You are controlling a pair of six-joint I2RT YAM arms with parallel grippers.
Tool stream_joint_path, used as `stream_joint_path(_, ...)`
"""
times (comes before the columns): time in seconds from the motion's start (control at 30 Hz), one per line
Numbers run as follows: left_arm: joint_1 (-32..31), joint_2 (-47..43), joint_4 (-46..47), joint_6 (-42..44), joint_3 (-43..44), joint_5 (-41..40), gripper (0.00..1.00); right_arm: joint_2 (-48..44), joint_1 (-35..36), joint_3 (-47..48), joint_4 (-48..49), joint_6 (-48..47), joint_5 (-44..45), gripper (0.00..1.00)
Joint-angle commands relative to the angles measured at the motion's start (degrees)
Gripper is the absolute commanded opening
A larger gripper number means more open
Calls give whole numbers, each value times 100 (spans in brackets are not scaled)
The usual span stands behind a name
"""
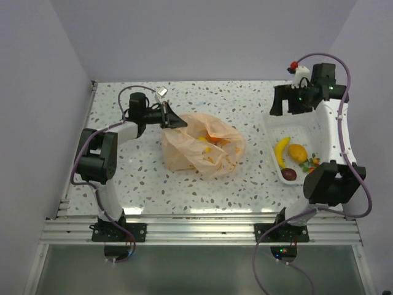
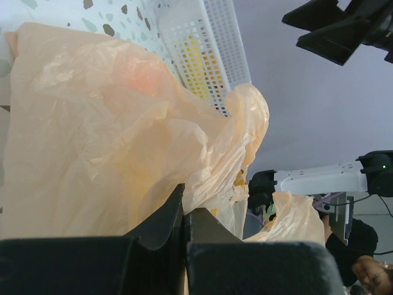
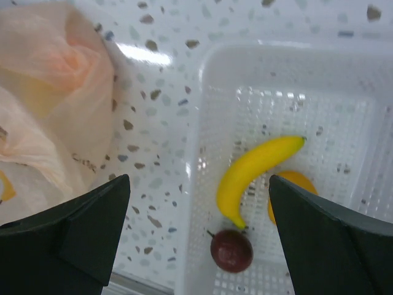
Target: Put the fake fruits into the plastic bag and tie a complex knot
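Yellow plastic banana (image 3: pixel 258 169), lying in the white tray (image 3: pixel 198 203) beside the plum (image 3: pixel 231 250) and the orange (image 3: pixel 290 182), is noted below the right gripper (image 3: pixel 199 179), slightly toward its right finger, long axis oblique to the line between the fingers; the right arm is much the nearer. That gripper is spread wide and empty, pointed down over the tray. The left gripper (image 1: pixel 174 118) is clamped on the left edge of the plastic bag (image 1: pixel 202 147), which lies on the surface (image 1: pixel 245 98) between the arms, some fruits (image 1: pixel 212 142) showing through it.
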Motion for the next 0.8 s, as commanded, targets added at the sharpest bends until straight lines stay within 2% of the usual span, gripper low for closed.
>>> stream_joint_path(0.0,51,-347,-496,624,177,-110,0,317,-735,30,-1554,-606,-124,98)
stream_joint_path(0.07,51,-374,-619,747,168,-128,0,327,-887,-233,-1556,-1087,358,98)
stream_joint_path(0.1,51,-374,-646,765,176,-119,0,301,-905,-373,-1399,-1238,918,99)
stream_joint_path(0.2,51,-313,-909,958,308,-110,0,186,-905,-1233,-706,-1441,1791,98)
stream_joint_path(0.57,51,-321,-1235,1160,423,-101,0,1258,-905,-1798,501,-1451,2672,99)
stream_joint_path(0.77,51,-312,-1279,1196,431,-84,0,1627,-905,-1974,773,-1389,2708,97)
